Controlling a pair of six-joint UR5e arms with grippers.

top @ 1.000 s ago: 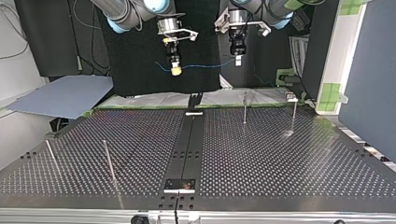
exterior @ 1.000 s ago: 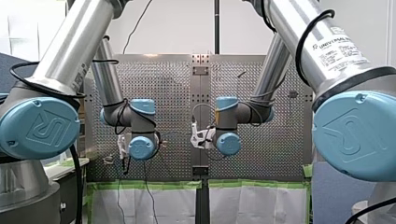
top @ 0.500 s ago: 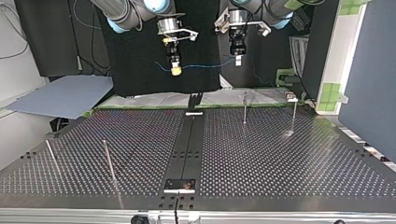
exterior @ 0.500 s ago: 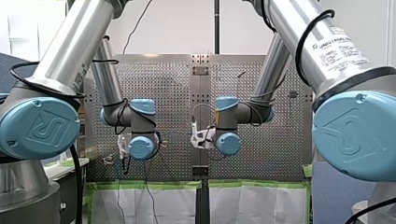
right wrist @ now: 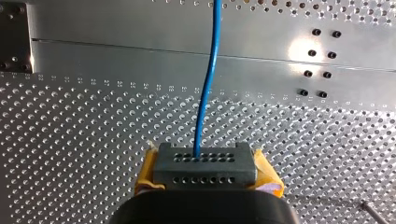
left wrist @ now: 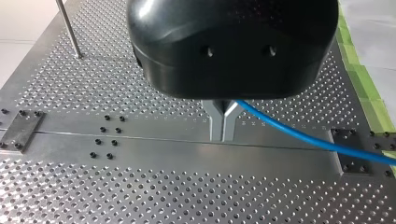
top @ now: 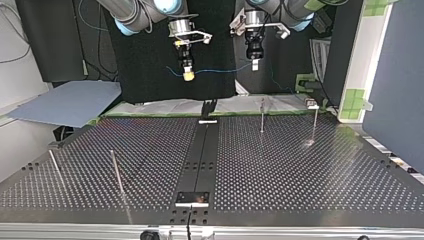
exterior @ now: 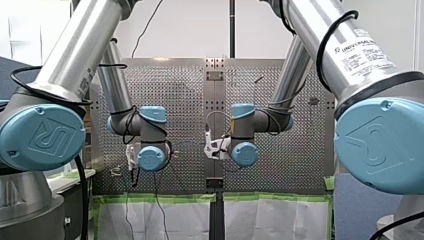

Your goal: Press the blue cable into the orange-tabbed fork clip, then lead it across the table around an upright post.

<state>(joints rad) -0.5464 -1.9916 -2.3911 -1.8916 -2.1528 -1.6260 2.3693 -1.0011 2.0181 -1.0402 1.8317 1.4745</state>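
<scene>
The blue cable (top: 220, 70) hangs taut in the air between my two grippers, above the far side of the table. In the top view my left gripper (top: 254, 64) holds one end at the right, and my right gripper (top: 188, 75), with yellow pads, holds the other at the left. The left wrist view shows my left gripper (left wrist: 223, 138) shut, the blue cable (left wrist: 299, 134) leaving it sideways. In the right wrist view the blue cable (right wrist: 208, 84) runs straight ahead out of my right gripper (right wrist: 205, 155). A dark gap between white sheets shows beyond the table's far edge, below the cable.
Thin upright posts stand on the perforated table (top: 300, 175): two at the top view's right (top: 261, 116) (top: 314, 124) and two at its near left (top: 116, 172) (top: 55, 167). A dark rail (top: 202, 155) runs down the middle. One post (left wrist: 69, 28) shows at the upper left of the left wrist view.
</scene>
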